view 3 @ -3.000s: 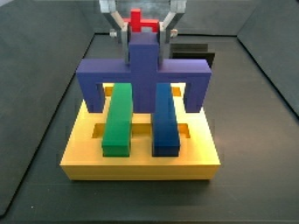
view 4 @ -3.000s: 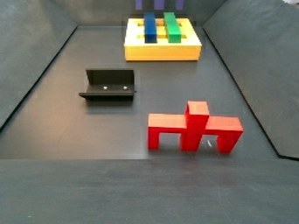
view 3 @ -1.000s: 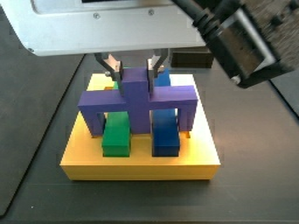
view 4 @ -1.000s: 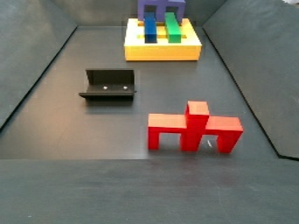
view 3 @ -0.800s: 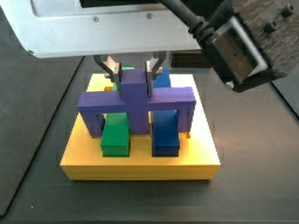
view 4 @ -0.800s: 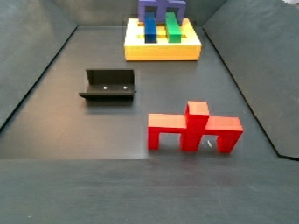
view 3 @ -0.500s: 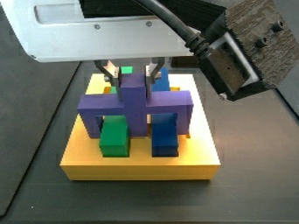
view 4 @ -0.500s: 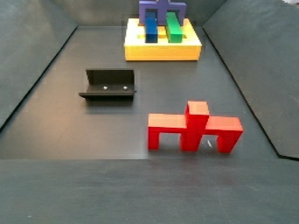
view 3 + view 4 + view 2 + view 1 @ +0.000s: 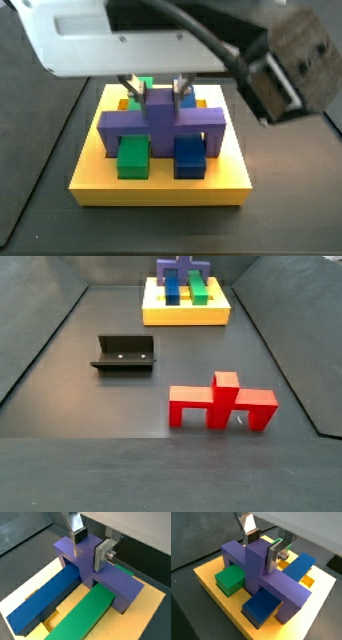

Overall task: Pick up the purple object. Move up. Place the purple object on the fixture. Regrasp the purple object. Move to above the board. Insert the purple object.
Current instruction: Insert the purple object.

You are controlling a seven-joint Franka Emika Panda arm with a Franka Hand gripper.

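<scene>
So the purple object (image 9: 160, 122) sits noticeably lower than before: its legs now straddle the green bar (image 9: 135, 152) and the blue bar (image 9: 189, 152) and its crossbar is almost down on them, where three seconds ago it hung well clear above the board (image 9: 160, 180). I read that as the insert step being nearly finished, though I can't tell from here whether the legs are fully seated in the slots. The pincer (image 9: 262, 543) is clamped on the upright stem of the purple object, above one end of the board, flat silver fingers (image 9: 104, 552) pressed against both sides in both wrist views. Going across from the board's left edge: matte green bar, chunky purple stem, matte blue bar, all blocky with sharp edges and no gloss. The board itself is a thick yellow slab with rectangular cutouts. In a side view the black fixture (image 9: 124, 353) sits on the dark floor well away from the board, and a red cross-shaped piece (image 9: 221, 402) stands further off still, untouched.
</scene>
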